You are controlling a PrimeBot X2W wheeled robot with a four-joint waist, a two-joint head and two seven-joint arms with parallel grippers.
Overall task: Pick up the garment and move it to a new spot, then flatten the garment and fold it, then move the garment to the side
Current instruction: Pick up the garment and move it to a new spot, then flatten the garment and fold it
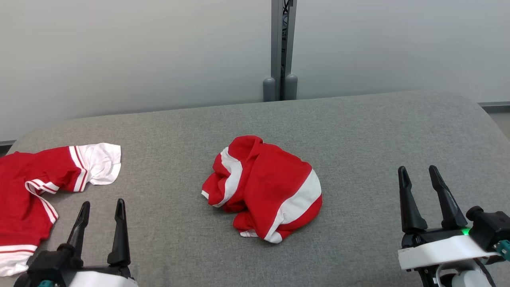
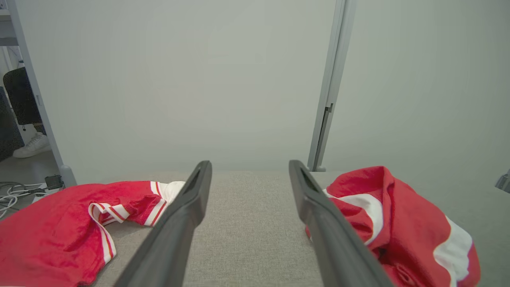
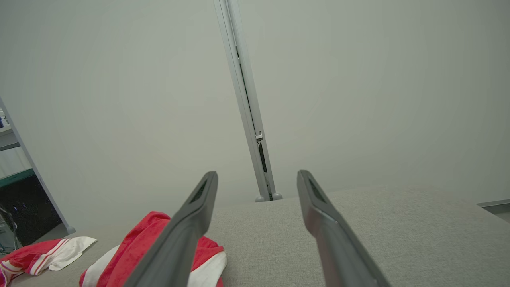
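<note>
head view: crumpled garment (image 1: 263,187) central, bare grey table (image 1: 358,131) all around, both jaws wide open, empty

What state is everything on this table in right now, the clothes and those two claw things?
Crumpled garment: bunched in a heap mid-table, untouched.
Second garment: spread loosely at the left, wrinkled.
Left gripper: fingers apart, empty.
Right gripper: fingers apart, empty.
</note>
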